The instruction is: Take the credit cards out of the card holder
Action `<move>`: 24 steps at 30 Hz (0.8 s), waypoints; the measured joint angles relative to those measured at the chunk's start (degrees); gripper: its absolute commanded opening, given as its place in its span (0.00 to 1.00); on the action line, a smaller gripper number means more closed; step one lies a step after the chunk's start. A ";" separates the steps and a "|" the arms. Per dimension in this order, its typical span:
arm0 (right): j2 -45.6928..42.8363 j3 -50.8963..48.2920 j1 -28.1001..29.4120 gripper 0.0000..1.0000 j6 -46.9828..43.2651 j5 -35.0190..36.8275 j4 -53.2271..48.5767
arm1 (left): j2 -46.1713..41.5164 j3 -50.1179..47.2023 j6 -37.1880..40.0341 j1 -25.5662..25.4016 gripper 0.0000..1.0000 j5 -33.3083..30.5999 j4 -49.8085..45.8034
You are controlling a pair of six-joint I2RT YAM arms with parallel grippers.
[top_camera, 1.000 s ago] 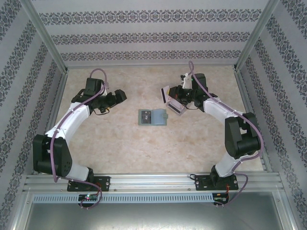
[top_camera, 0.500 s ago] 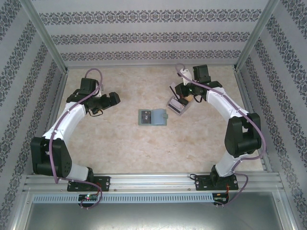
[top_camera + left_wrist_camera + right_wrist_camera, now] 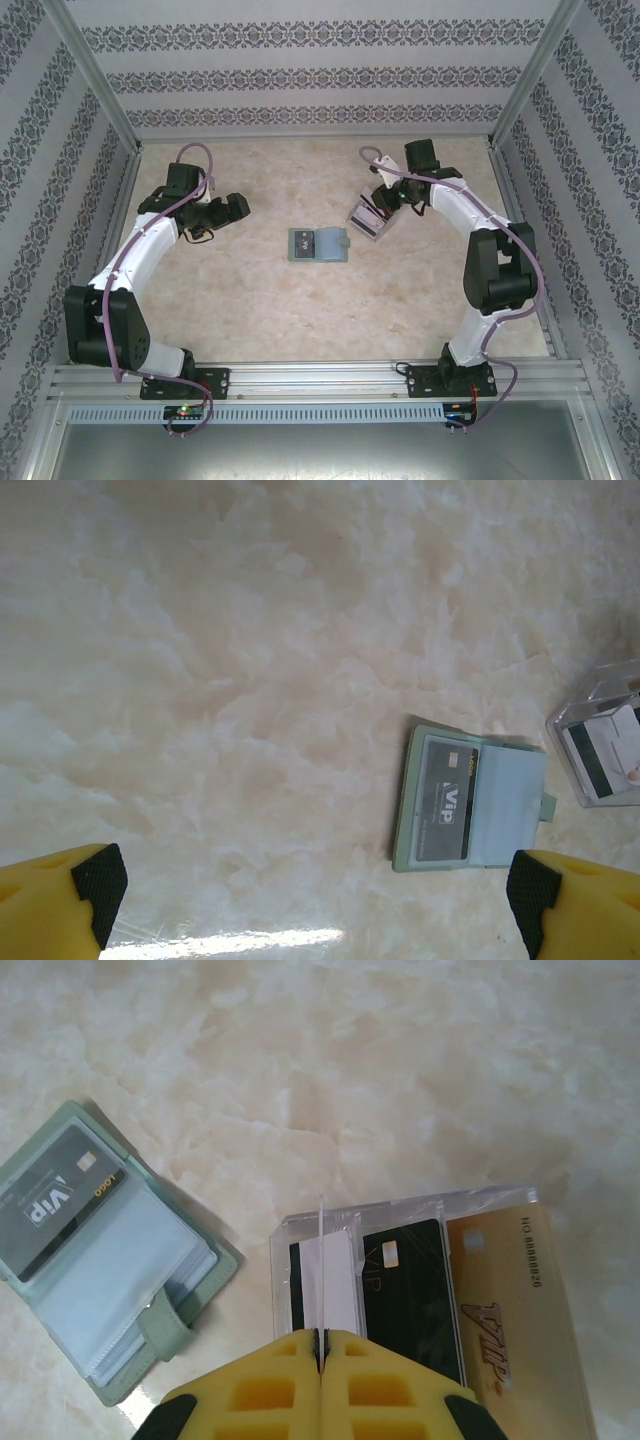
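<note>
The sage-green card holder (image 3: 319, 244) lies open on the table's middle, with a grey VIP card (image 3: 60, 1202) in its left slot and clear sleeves on the right. My right gripper (image 3: 321, 1335) is shut on a thin credit card (image 3: 321, 1260) seen edge-on, held upright over a clear box (image 3: 430, 1260). In that box lie a white card with a black stripe (image 3: 330, 1280), a black card (image 3: 410, 1290) and a gold card (image 3: 505, 1300). My left gripper (image 3: 310, 880) stands open, left of the card holder (image 3: 470, 800), with nothing between its fingers.
The clear box (image 3: 368, 220) sits just right of the card holder, almost touching its tab. Patterned walls and metal posts close in the marble-look table (image 3: 300, 300). The left gripper (image 3: 238, 207) hovers at the table's left side.
My right gripper has turned and carried the card from up left of the clear box down over it. The left arm drew back slightly to the left.
</note>
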 measured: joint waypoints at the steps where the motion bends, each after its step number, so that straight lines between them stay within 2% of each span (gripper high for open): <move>1: 0.72 0.00 0.00 0.00 -0.15 0.00 -0.04 | 0.09 0.00 -0.02 0.00 0.99 0.02 0.00; 12: 3.61 0.00 0.00 0.01 -2.40 -0.15 -0.98 | 0.61 0.00 0.00 0.00 0.99 1.51 -0.04; 15: 3.85 0.17 0.00 0.11 -2.84 -0.17 -1.51 | 0.76 0.00 -0.02 0.00 1.00 1.57 -0.07; 19: 4.42 0.83 0.00 0.30 -3.23 -0.20 -2.99 | 0.81 0.00 0.00 0.00 1.00 1.95 -0.09; 24: 4.50 1.97 0.00 0.36 -2.43 0.11 -4.04 | 0.83 0.00 0.00 0.00 0.99 2.05 -0.09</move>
